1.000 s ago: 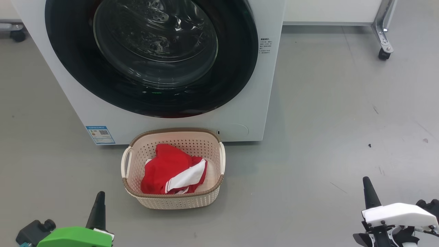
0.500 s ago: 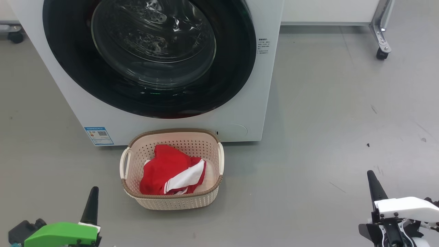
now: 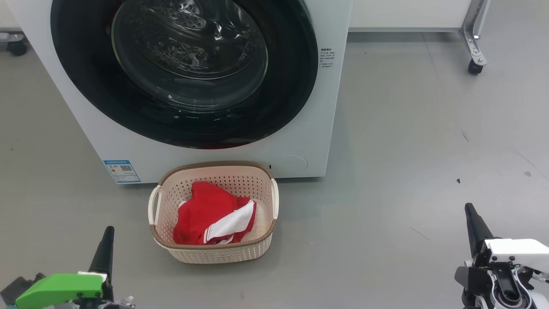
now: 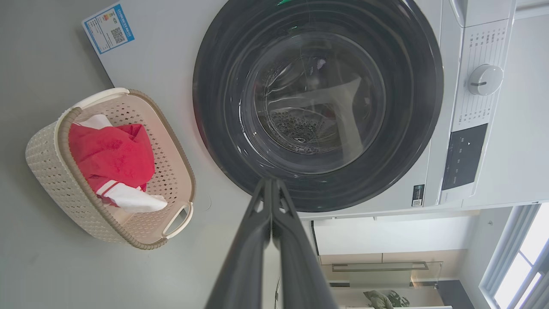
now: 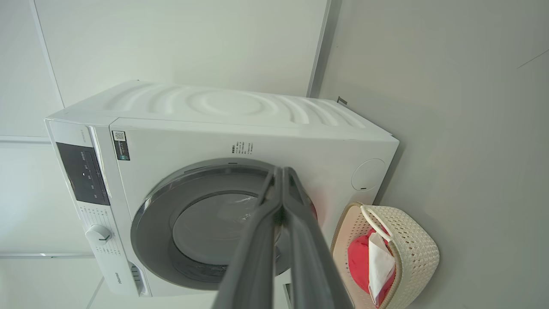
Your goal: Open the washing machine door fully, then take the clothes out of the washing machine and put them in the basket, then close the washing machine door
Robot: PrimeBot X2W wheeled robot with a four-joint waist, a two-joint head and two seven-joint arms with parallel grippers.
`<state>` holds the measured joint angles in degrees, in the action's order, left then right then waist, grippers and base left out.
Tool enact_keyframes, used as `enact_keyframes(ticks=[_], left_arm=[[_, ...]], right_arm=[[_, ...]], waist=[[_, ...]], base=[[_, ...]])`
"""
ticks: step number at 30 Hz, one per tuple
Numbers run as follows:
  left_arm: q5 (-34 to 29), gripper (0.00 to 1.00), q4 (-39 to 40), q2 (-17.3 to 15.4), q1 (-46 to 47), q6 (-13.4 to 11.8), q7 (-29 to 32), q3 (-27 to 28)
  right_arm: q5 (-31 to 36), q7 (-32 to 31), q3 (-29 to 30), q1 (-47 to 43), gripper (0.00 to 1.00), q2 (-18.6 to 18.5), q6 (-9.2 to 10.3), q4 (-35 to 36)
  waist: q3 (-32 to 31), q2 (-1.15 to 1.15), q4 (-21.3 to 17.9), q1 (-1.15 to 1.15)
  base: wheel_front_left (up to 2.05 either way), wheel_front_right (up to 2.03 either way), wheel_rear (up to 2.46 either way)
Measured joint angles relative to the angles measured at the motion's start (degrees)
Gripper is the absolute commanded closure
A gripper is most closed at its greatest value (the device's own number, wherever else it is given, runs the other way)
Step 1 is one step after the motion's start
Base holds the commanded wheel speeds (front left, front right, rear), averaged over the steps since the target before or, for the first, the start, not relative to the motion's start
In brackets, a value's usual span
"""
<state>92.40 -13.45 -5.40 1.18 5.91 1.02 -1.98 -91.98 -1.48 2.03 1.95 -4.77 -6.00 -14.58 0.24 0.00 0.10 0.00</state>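
Observation:
The white washing machine [image 3: 330, 107] fills the top of the head view, and its door [image 3: 296, 98], black-rimmed with a glass bowl, lies flush against the front. On the floor just in front stands the cream basket [image 3: 218, 254], holding the red and white clothes [image 3: 206, 212]. My left gripper [image 3: 107, 236] is low at the left, shut and holding nothing. My right gripper [image 3: 471, 214] is low at the right, also shut and holding nothing. In the left wrist view the left gripper [image 4: 270, 183] points at the door [image 4: 411, 107]. In the right wrist view the right gripper [image 5: 281, 171] points at the door [image 5: 150, 223].
Grey floor [image 3: 407, 150] stretches to the right of the machine. A metal leg on a caster [image 3: 473, 64] stands at the far right. Another caster [image 3: 17, 47] sits at the far left. A blue sticker [image 3: 121, 170] marks the machine's lower left corner.
Both shut grippers have drifted outward, the left one leftward and the right one rightward. The whole picture has shifted a little, so the camera moved. Door, basket and clothes lie as before.

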Motion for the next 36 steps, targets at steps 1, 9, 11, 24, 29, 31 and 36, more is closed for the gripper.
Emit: enact_keyframes(ticks=[1, 9, 11, 24, 29, 31, 36], left_arm=[[0.56, 1.0, -0.12, -0.02, 0.12, 0.03, 0.02, 0.1], [3.8, 1.0, -0.86, -0.11, 0.81, 0.54, 0.54, 0.7], [3.8, 1.0, -0.88, -0.11, 0.95, 0.54, 0.69, 0.71], [3.8, 1.0, -1.21, -0.12, 1.2, 0.79, 0.7, 0.78], [3.8, 1.0, -1.37, -0.12, 1.21, 0.8, 0.77, 0.85], [3.8, 1.0, -1.45, -0.11, 1.21, 0.8, 0.77, 0.89], [3.8, 1.0, -1.54, -0.11, 1.23, 0.94, 0.77, 0.93]], right_arm=[[-0.65, -0.19, 0.14, 0.16, 1.0, -0.05, -0.05, -0.02], [-3.72, -0.83, 0.83, 0.88, 1.0, -0.35, -0.47, -0.41], [-3.72, -0.83, 0.83, 1.03, 1.0, -0.35, -0.48, -0.49], [-3.72, -1.01, 0.9, 1.05, 1.0, -0.35, -0.48, -0.71], [-3.72, -1.02, 0.93, 1.08, 1.0, -0.35, -0.49, -0.8], [-3.72, -1.02, 0.94, 1.09, 1.0, -0.35, -0.49, -0.82], [-3.72, -1.08, 0.98, 1.1, 1.0, -0.35, -0.51, -0.93]], waist=[[-0.01, 0.0, -0.03, 0.0], [-0.03, 0.0, -0.11, 0.0], [-0.03, 0.0, -0.11, 0.0], [-0.06, 0.0, -0.11, 0.0], [-0.06, 0.0, -0.11, 0.0], [-0.06, 0.0, -0.11, 0.0], [-0.07, 0.0, -0.1, 0.0]], base=[[0.0, 0.0, 0.0], [0.0, 0.0, 0.0], [0.0, 0.0, 0.0], [0.0, 0.0, 0.0], [0.0, 0.0, 0.0], [0.0, 0.0, 0.0], [0.0, 0.0, 0.0]])
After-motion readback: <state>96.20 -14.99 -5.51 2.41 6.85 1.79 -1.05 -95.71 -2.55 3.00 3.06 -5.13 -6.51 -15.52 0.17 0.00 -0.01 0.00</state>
